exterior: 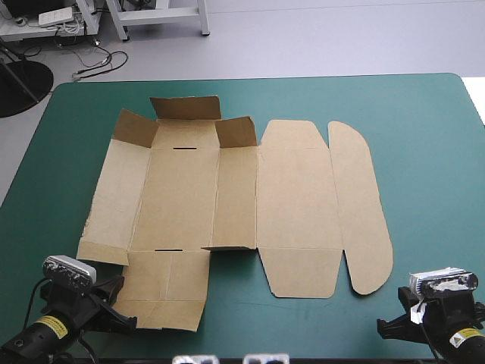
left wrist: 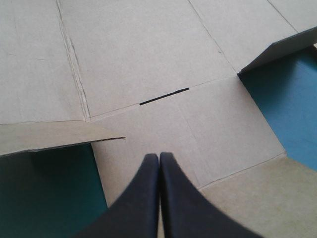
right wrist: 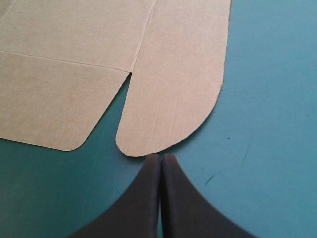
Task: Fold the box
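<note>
Mostly flat, the cut brown board box (exterior: 227, 205) lies mid-table on the teal-green cover (exterior: 432, 152). L gripper (left wrist: 159, 156), fingers together, hangs over its near flap (left wrist: 213, 129); R gripper (right wrist: 162, 156), also together, just off the rounded lid tab (right wrist: 178, 89). Should part fingers, lift edges w/o shoving sheet.

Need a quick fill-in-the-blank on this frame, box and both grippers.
The left gripper is ___, its tip over the brown box.
The right gripper has its tip over the ___ cover, just short of the box's rounded flap.
The high view shows ___ dark slots in the box.
Missing: shut; teal-green; two.
</note>
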Controlling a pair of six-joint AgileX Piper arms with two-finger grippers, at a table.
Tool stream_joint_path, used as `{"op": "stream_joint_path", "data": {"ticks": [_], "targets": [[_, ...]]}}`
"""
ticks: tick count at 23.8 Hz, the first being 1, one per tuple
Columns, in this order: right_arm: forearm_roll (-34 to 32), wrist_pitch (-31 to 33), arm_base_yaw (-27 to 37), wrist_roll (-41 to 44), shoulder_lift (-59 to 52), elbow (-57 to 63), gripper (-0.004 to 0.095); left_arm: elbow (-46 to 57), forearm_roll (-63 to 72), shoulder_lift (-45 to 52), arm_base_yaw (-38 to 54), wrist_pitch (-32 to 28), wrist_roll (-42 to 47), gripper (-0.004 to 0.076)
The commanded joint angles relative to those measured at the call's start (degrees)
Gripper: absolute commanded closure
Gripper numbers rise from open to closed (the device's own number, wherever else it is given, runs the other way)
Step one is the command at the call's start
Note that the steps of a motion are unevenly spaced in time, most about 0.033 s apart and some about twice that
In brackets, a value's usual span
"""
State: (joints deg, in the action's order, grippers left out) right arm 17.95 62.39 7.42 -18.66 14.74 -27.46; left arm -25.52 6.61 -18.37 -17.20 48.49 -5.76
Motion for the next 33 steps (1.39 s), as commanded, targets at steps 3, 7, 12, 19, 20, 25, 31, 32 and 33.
{"op": "stream_joint_path", "data": {"ticks": [3,7,12,19,20,25,31,32,33], "targets": [[0.67,-3.08,-0.19,-0.58,0.70,-1.51,0.0928,-1.33,0.77,-0.48,-0.32,-3.59,0.07,0.0734],[0.67,-3.08,-0.19,-0.58,0.70,-1.51,0.0928,-2.07,0.12,-0.59,-0.32,-2.34,0.36,0.0734],[0.67,-3.08,-0.19,-0.58,0.70,-1.51,0.0928,-13.75,0.75,-5.32,-0.32,4.57,3.80,0.0734],[0.67,-3.08,-0.19,-0.58,0.70,-1.51,0.0928,-29.13,0.23,-16.72,-0.32,6.72,3.09,0.0734],[0.67,-3.08,-0.19,-0.58,0.70,-1.51,0.0928,-30.02,0.12,-18.36,-0.32,6.76,3.01,0.0734],[0.67,-3.08,-0.19,-0.58,0.70,-1.51,0.0928,-33.83,-0.45,-28.84,-0.32,5.97,0.23,0.0734],[0.67,-3.08,-0.19,-0.58,0.70,-1.51,0.0928,-36.15,-1.35,-40.32,-0.32,-1.26,0.23,0.0734],[0.67,-3.08,-0.19,-0.58,0.70,-1.51,0.0928,-36.73,-1.35,-42.01,-0.32,-1.57,0.23,0.0734],[0.67,-3.08,-0.19,-0.58,0.70,-1.51,0.0928,-37.60,-1.43,-43.72,-0.32,-1.72,0.23,0.0734]]}}
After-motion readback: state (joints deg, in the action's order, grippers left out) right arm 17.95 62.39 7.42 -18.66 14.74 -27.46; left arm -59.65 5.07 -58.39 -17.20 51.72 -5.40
